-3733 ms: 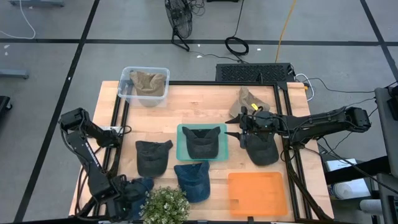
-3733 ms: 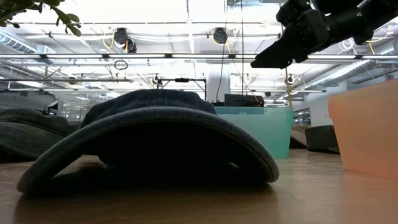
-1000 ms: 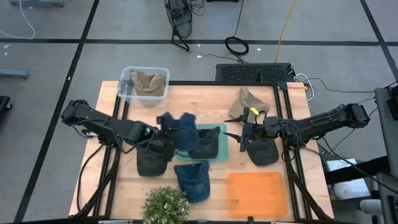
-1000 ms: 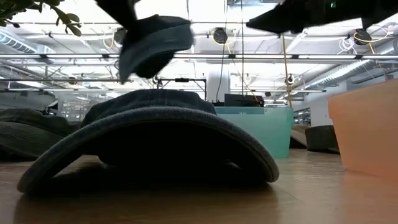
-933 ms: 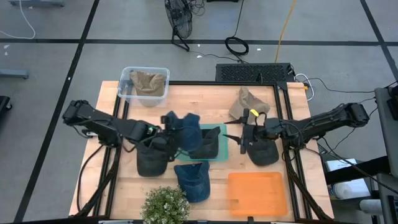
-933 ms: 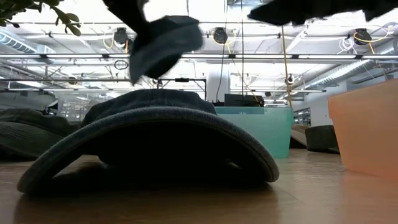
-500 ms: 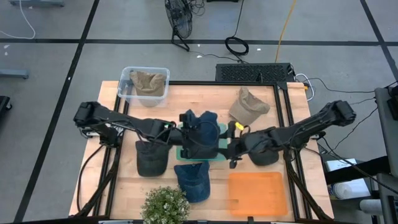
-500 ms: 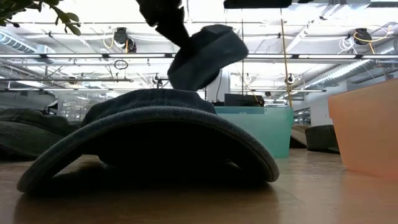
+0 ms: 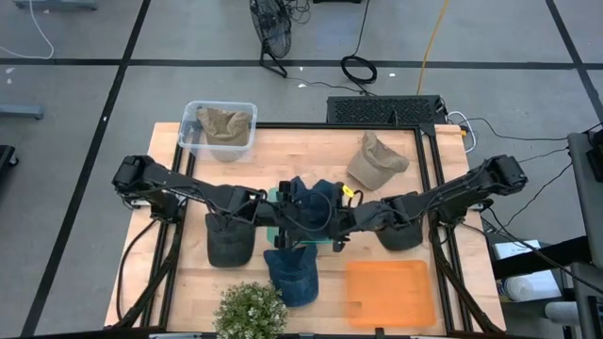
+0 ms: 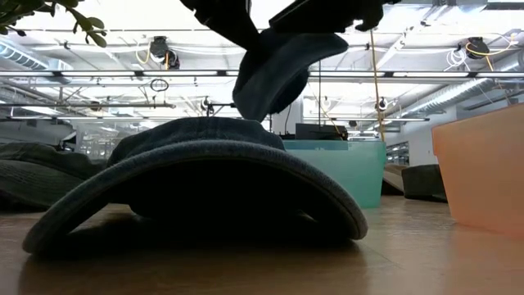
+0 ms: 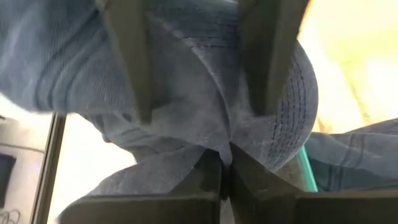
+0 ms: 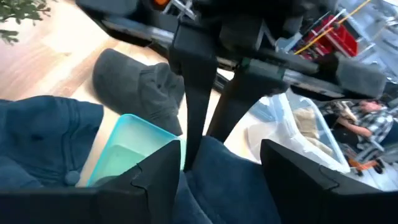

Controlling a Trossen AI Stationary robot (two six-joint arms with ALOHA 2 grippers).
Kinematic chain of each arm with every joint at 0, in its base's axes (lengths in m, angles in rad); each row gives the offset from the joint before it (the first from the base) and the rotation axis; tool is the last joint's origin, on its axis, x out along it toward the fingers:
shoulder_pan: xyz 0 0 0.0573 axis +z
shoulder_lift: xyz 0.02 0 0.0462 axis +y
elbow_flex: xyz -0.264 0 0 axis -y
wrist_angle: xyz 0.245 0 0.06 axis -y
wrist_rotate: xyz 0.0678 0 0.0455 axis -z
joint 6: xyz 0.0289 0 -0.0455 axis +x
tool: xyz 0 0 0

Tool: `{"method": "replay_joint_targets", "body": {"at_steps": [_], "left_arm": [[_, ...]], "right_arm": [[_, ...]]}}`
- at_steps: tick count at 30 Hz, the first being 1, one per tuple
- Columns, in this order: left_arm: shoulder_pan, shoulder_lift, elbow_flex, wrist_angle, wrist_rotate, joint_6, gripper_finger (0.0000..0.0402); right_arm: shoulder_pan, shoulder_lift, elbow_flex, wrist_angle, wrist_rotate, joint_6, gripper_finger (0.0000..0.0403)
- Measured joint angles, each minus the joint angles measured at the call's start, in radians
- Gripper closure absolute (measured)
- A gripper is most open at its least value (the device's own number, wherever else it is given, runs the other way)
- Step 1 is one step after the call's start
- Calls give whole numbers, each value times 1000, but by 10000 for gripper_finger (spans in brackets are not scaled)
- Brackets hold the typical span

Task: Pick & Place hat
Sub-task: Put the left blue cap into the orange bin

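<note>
Wooden tabletop [image 9: 377, 282]: left claw [image 9: 283, 218] clenched on blue hat [image 9: 309, 202] above teal tray [image 9: 273, 201]. Right claw [image 9: 332, 226] spread, flanking hat

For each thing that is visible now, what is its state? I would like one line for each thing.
Left gripper: shut on the blue hat.
Blue hat: held in the air above the teal tray.
Right gripper: open, at the blue hat.
Teal tray: on the table, under the blue hat.
Orange tray: lying flat.
Clear bin: holds a tan hat.
</note>
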Motion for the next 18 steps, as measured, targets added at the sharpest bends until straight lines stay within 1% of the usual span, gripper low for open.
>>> {"method": "replay_joint_targets", "body": {"at_steps": [6,11,14,18], "left_arm": [[-12,0,0,22,-3,42,381],[-14,0,0,21,-8,48,395],[-14,0,0,13,-21,56,392],[-15,0,0,8,-40,76,376]], "right_arm": [[-29,1,0,-30,-4,-2,193],[-31,0,0,-68,-5,21,195],[-31,0,0,-121,-5,39,207],[-29,0,1,-155,-4,57,238]]}}
